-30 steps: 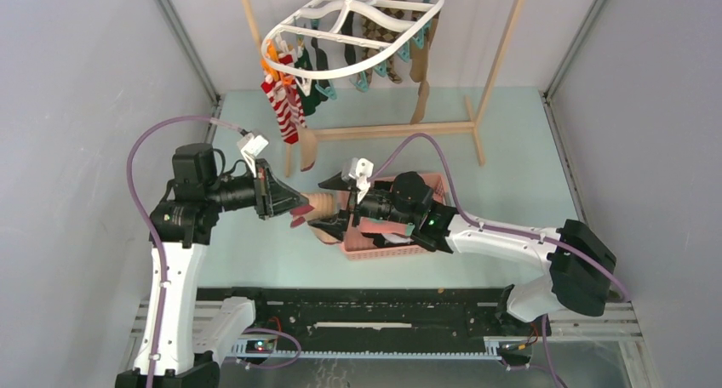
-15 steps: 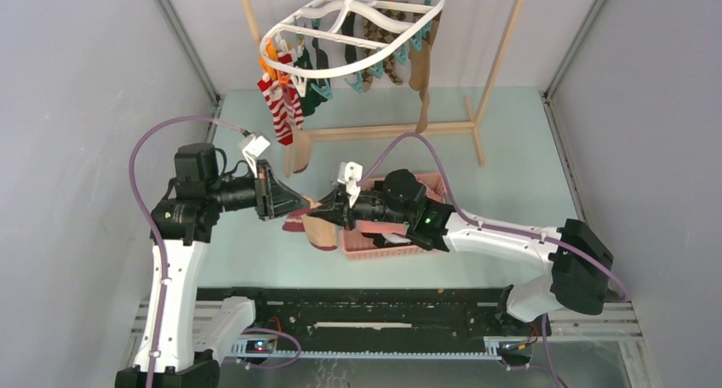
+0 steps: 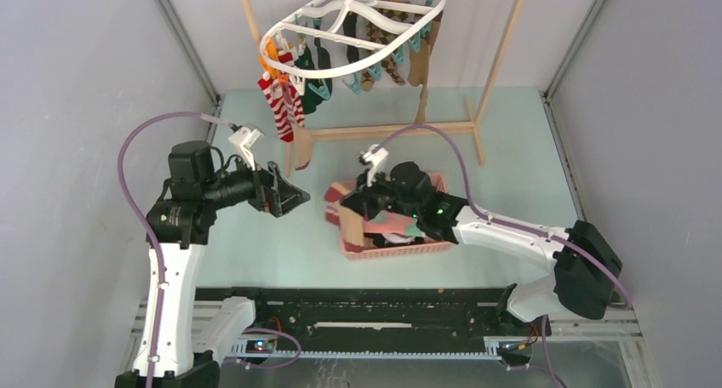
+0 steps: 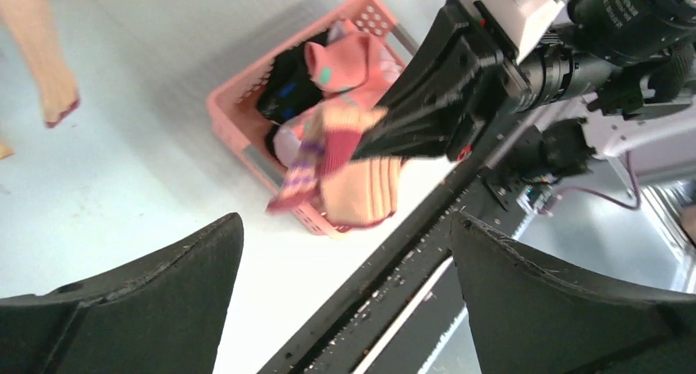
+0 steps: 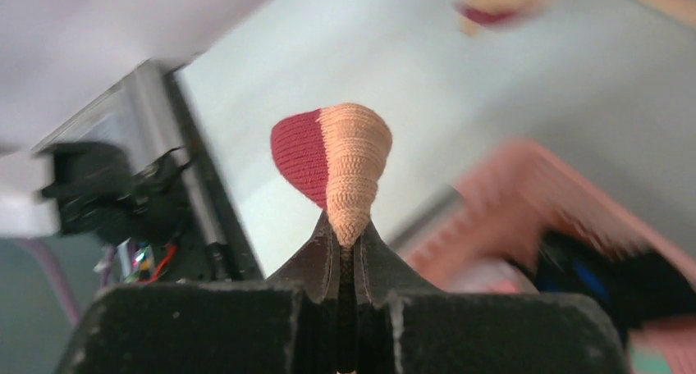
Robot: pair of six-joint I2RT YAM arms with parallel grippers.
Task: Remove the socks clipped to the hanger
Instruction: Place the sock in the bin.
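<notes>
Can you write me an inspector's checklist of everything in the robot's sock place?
Surface: pale green table.
Job's things: white hanger holds clipped socks, striped, green, patterned and tan.
Clutter: pink basket with loose socks inside.
Grippers: left end effector open, nothing in it; right end effector shut on a tan sock with a red toe, at the basket's left end.
Cables: purple cables loop from both arms.
Surroundings: grey walls; wooden rack at the back.

Bright even light; wrist views motion-blurred (backgrounds especially)
</notes>
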